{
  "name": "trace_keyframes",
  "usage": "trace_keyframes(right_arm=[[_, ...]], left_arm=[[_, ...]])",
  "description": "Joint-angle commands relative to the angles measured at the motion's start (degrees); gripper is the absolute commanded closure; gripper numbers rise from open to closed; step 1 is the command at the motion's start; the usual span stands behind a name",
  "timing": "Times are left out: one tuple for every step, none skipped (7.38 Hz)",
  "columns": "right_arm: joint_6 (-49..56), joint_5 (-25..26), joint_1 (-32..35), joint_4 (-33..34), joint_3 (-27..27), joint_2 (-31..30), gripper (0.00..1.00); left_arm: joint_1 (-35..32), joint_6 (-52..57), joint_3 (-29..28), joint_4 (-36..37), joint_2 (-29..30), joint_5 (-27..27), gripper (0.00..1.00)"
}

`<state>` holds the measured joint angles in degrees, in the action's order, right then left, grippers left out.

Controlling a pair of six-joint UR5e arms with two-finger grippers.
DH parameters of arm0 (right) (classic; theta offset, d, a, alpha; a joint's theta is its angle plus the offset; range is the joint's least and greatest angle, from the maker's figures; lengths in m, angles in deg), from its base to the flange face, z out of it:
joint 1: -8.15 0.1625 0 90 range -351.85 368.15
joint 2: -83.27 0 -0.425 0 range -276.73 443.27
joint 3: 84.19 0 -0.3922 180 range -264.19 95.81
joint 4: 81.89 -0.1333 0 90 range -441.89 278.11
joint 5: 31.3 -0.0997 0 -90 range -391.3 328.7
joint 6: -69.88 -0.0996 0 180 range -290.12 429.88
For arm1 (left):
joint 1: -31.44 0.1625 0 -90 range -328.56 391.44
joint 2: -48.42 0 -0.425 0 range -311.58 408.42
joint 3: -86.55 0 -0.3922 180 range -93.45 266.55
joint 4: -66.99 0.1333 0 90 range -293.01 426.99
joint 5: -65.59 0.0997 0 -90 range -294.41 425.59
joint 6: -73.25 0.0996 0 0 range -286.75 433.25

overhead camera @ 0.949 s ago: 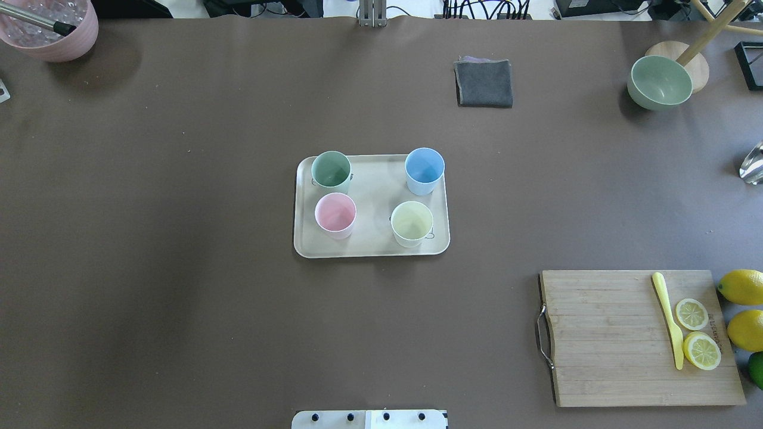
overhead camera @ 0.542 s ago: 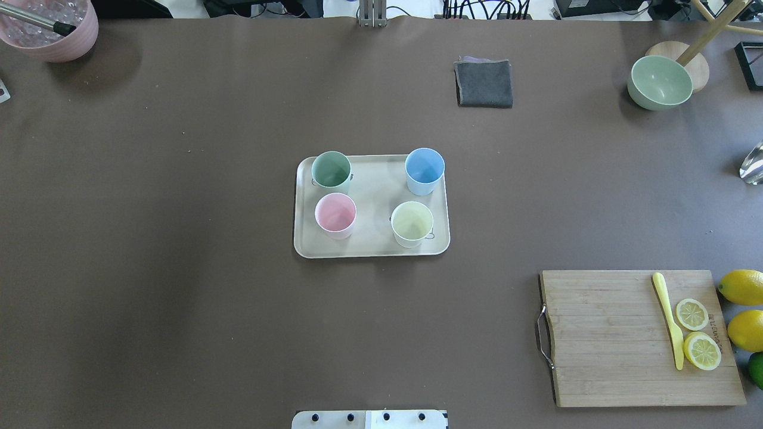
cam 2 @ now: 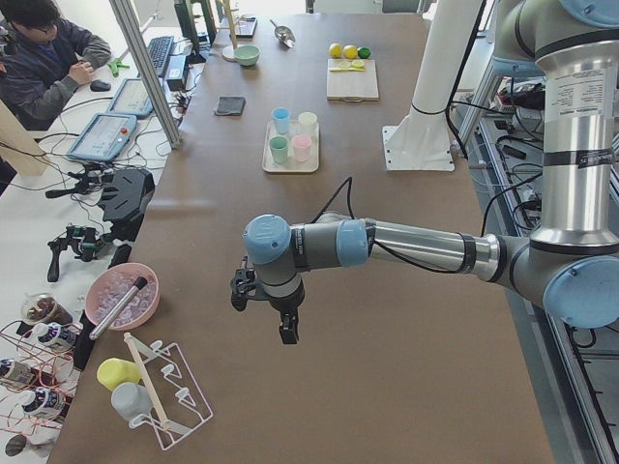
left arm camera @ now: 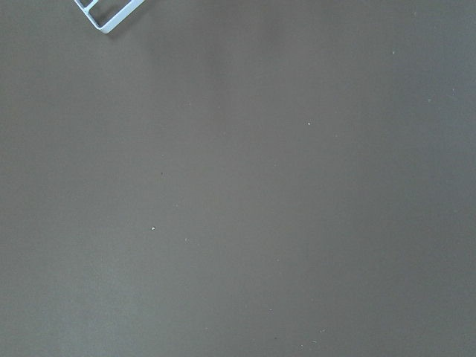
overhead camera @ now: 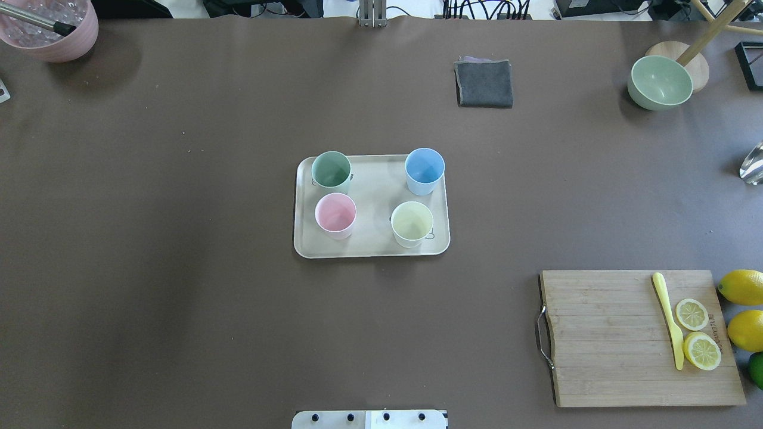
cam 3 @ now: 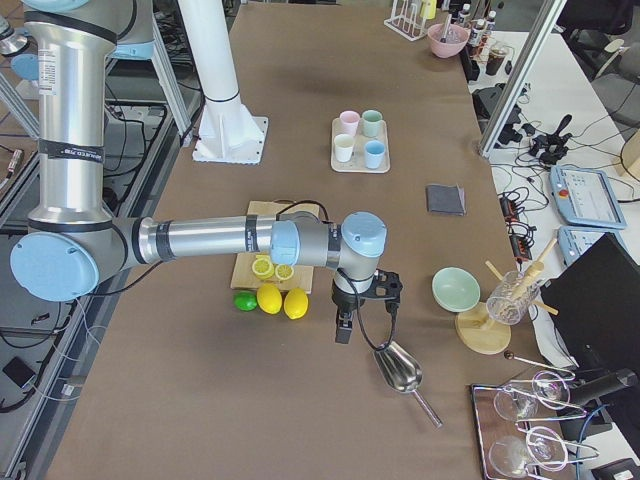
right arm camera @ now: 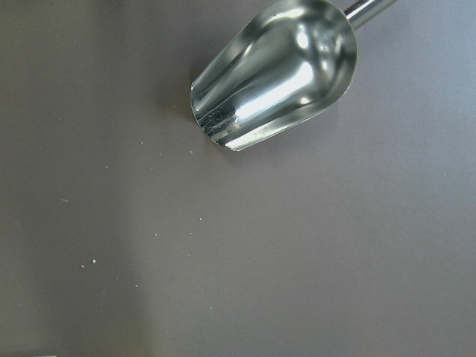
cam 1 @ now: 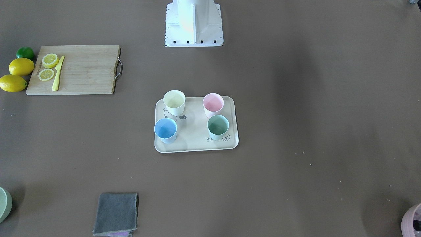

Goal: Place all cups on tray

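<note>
The cream tray (overhead camera: 371, 247) (cam 1: 197, 146) lies mid-table. On it stand, upright, the mint green cup (overhead camera: 331, 170) (cam 1: 218, 126), the light blue cup (overhead camera: 424, 170) (cam 1: 165, 130), the pink cup (overhead camera: 335, 214) (cam 1: 213, 104) and the pale yellow cup (overhead camera: 412, 223) (cam 1: 174, 101). Neither gripper shows in the overhead or front views. My left gripper (cam 2: 280, 324) hangs over bare table far from the tray, seen only in the exterior left view. My right gripper (cam 3: 345, 322) hangs near the lemons, seen only in the exterior right view. I cannot tell whether either is open or shut.
A bamboo cutting board (overhead camera: 608, 339) with lemon slices and a yellow knife lies front right, lemons (overhead camera: 742, 286) beside it. A grey cloth (overhead camera: 484, 83), a pale green bowl (overhead camera: 659, 82) and a mauve pot (overhead camera: 50, 27) stand along the far edge. A metal scoop (right arm camera: 279, 71) lies under the right wrist.
</note>
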<state>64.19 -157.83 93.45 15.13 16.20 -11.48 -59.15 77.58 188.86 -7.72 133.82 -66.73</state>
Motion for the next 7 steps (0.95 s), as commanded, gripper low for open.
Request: trace_keyframes(right_arm=[[-0.29, -0.11, -0.05, 0.02, 0.07, 0.01, 0.0], [-0.38, -0.12, -0.05, 0.02, 0.07, 0.01, 0.0], [-0.38, -0.2, -0.05, -0.07, 0.07, 0.01, 0.0], [-0.38, -0.2, -0.05, -0.07, 0.07, 0.01, 0.0], [-0.38, -0.2, -0.05, -0.16, 0.07, 0.01, 0.0], [-0.46, -0.12, 0.04, -0.16, 0.07, -0.17, 0.0], [-0.46, -0.2, -0.05, -0.16, 0.5, -0.61, 0.0]], left_arm=[[-0.02, 0.07, 0.0, -0.08, -0.15, 0.22, 0.02], [-0.02, 0.07, 0.17, -0.17, -0.15, 0.22, 0.02], [-0.02, 0.07, 0.17, -0.17, -0.15, 0.22, 0.02], [-0.02, 0.07, 0.17, -0.17, -0.15, 0.22, 0.02], [-0.02, 0.07, 0.17, -0.17, -0.15, 0.22, 0.02], [-0.02, 0.07, 0.09, -0.17, -0.15, 0.22, 0.02], [-0.02, 0.07, 0.26, -0.17, -0.15, 0.22, 0.02]])
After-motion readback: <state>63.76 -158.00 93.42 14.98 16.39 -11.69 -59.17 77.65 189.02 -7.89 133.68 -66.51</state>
